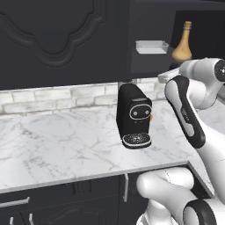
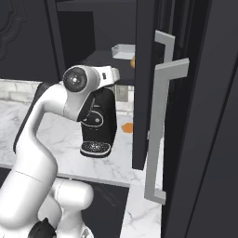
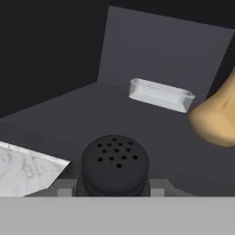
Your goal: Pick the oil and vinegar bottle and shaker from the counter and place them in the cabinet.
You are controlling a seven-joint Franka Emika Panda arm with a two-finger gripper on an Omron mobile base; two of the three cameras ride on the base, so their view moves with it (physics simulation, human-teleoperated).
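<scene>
- My pincer (image 3: pixel 113 189) holds the shaker (image 3: pixel 114 165) by its sides, near the cabinet (image 3: pixel 69 110) shelf edge.
- Small, rigid, probably light; its smooth taper could slip.
- Oil and vinegar bottle (image 1: pixel 182 44) stands inside the cabinet.

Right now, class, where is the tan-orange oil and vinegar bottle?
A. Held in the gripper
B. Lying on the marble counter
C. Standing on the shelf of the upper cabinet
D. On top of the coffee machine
C: the oil and vinegar bottle stands upright on the cabinet shelf beside a clear tray, above the counter.
</scene>
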